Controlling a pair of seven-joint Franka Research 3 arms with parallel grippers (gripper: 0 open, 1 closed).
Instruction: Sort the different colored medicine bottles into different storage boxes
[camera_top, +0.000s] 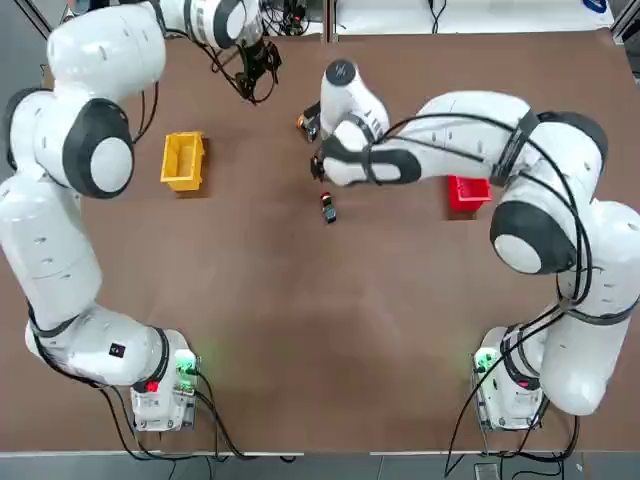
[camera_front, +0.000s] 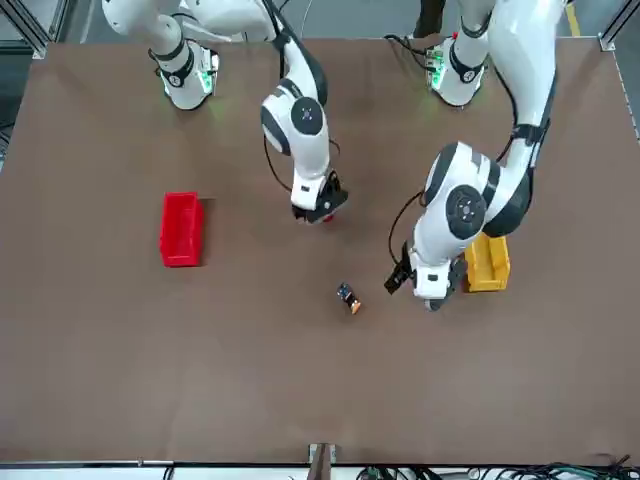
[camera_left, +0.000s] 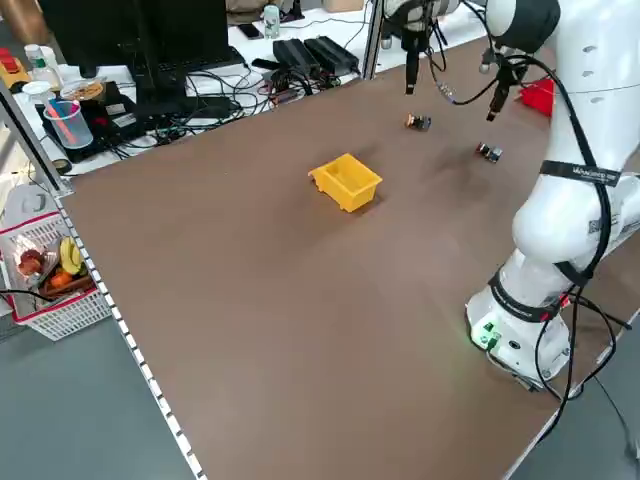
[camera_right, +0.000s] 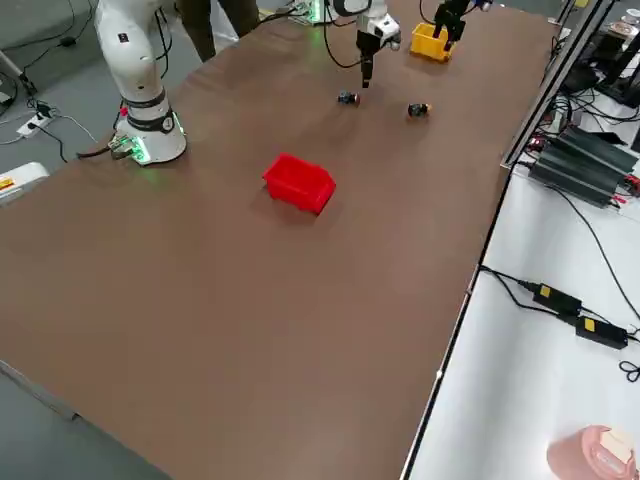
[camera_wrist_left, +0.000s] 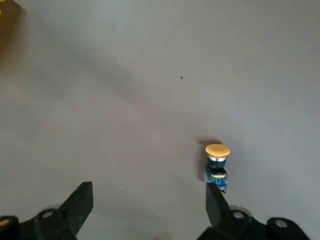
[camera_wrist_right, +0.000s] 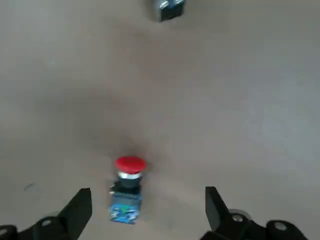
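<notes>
The red-topped bottle (camera_top: 328, 207) lies on the table, and my right gripper (camera_top: 318, 172) hangs open just above it. In the right wrist view this bottle (camera_wrist_right: 127, 190) sits between the spread fingers, nearer one side. The orange-topped bottle (camera_top: 305, 122) lies farther out, partly hidden by the right arm. My left gripper (camera_top: 255, 75) is open above the far table, beside the orange-topped bottle (camera_wrist_left: 216, 165), which shows next to one fingertip. The yellow box (camera_top: 183, 159) stands at the left, the red box (camera_top: 467, 192) at the right under the right arm.
Cables, power supplies and a monitor sit on the bench beyond the table's far edge (camera_left: 300, 60). A basket with fruit (camera_left: 50, 280) hangs off the table's left side. Both arm bases (camera_top: 160, 385) stand at the near edge.
</notes>
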